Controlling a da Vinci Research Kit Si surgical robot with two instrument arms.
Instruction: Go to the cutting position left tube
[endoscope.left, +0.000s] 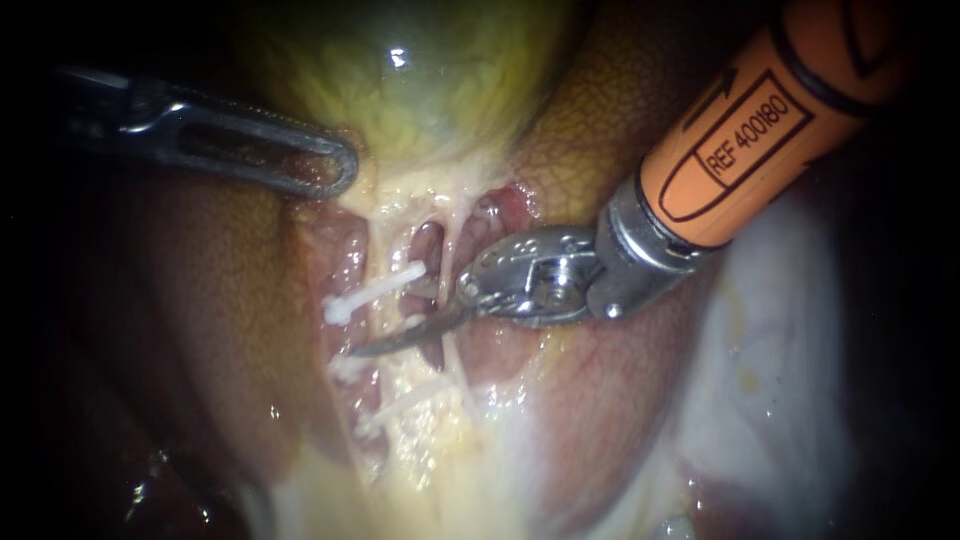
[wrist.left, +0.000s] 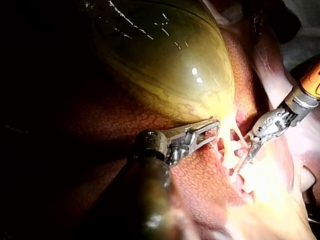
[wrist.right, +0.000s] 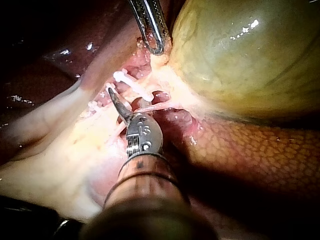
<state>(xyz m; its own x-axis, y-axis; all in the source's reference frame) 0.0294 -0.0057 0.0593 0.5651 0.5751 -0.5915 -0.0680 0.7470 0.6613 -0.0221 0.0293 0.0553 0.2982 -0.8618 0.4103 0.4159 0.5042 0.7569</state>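
No table shows; the liver (endoscope.left: 200, 320) (wrist.left: 210, 177) (wrist.right: 250, 150) is the bed that carries everything. The gallbladder (endoscope.left: 420, 80) (wrist.left: 165, 55) (wrist.right: 240, 55) lies on it, yellow-green and glossy, with its narrow end toward a cleft in the liver. In that cleft lie the left tube (endoscope.left: 385, 255) and, just beside it, the thinner right tube (endoscope.left: 452, 235). White clips (endoscope.left: 370, 292) (wrist.right: 127, 80) cross the left tube. Pale fat (endoscope.left: 430, 450) covers the liver past the clips.
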